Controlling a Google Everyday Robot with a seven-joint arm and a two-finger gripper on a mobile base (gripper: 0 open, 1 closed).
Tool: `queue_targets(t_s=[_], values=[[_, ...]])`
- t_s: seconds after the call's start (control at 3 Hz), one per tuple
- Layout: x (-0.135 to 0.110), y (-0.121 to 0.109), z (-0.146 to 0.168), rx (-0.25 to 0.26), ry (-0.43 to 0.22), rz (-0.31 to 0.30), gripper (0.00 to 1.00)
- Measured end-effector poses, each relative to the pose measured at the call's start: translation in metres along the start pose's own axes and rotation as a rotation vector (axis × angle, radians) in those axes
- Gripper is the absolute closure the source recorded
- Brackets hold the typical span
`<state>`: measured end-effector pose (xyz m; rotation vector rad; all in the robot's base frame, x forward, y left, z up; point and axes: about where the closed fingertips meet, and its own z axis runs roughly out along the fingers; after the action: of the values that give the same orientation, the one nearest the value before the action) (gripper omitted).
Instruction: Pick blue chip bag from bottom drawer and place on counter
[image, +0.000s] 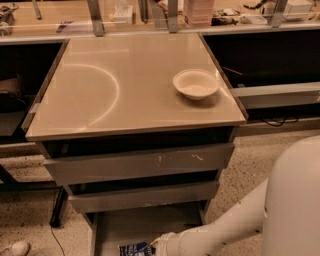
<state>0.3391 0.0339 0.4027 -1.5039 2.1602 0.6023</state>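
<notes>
The blue chip bag (133, 248) is held in my gripper, lifted over the grey floor of the open bottom drawer (145, 222), at the lower edge of the camera view. My gripper (156, 245) reaches in from the right on its white arm and is right at the bag's right edge, raised above the drawer's floor. The bag's lower part is cut off by the frame. The counter (125, 90) is the glossy beige top above the drawers, with a curved arc mark on its left half.
A white bowl (196, 84) stands on the counter's right side. Two grey drawer fronts (135, 164) (145, 196) sit above the open drawer. My white arm body (292, 200) fills the lower right. A cluttered bench (150, 12) runs behind.
</notes>
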Motion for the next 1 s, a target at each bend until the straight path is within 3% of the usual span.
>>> queue_targets(t_s=[0.33, 0.67, 1.0], values=[[-0.009, -0.008, -0.018, 0.039, -0.001, -0.032, 1.0], [-0.011, -0.006, -0.019, 0.038, -0.003, -0.035, 1.0], [-0.027, 0.0, -0.036, 0.047, -0.041, -0.032, 1.0]])
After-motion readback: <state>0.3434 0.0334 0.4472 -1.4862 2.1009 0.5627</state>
